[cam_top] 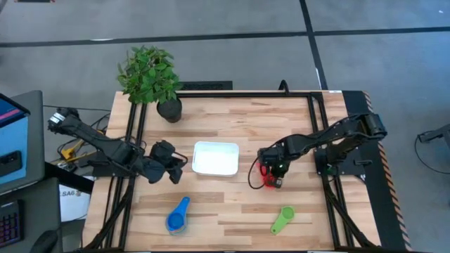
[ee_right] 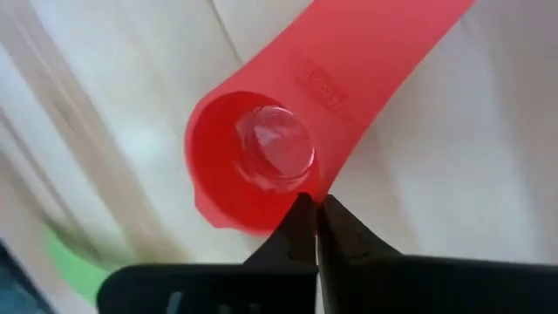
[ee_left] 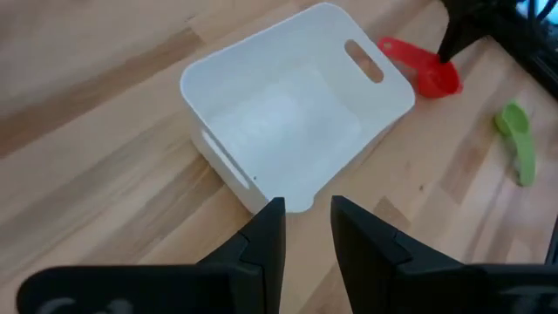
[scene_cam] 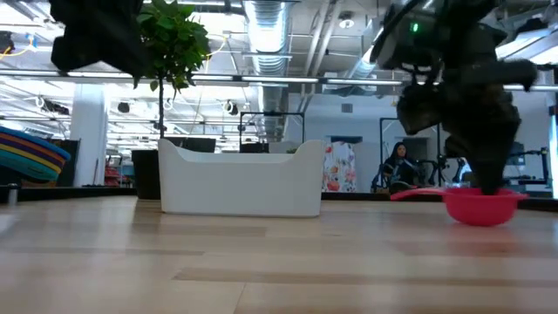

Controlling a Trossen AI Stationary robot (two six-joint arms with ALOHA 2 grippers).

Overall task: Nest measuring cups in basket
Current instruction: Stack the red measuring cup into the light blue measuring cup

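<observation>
Measuring cups, nearest edge: a blue cup [cam_top: 178, 215] and a green cup [cam_top: 282, 219] lie loose on the worktop [cam_top: 232, 211], well apart from each other, neither yet touched.
Red cup: the red measuring cup [ee_right: 253, 157] sits on the worktop to the right of the basket, its handle pointing toward it; the low view shows its bowl resting on the wood, not lifted.
Right gripper: the right gripper [cam_top: 272, 176] is down on the red cup, jaws pressed together on the bowl's rim beside the handle, a thin pinch by the right wrist view.
Basket: the white basket [cam_top: 215, 159] stands at mid-worktop, and the left wrist view shows its inside bare, no cup in it.
Left gripper: the left gripper [ee_left: 307, 228] waits just left of the basket, jaws slightly parted with nothing between them.
Far edge: a potted plant [cam_top: 150, 76] stands behind the basket.
Progress: early by appearances; nothing nested, first cup gripped only, three cups in sight, any others not visible.
</observation>
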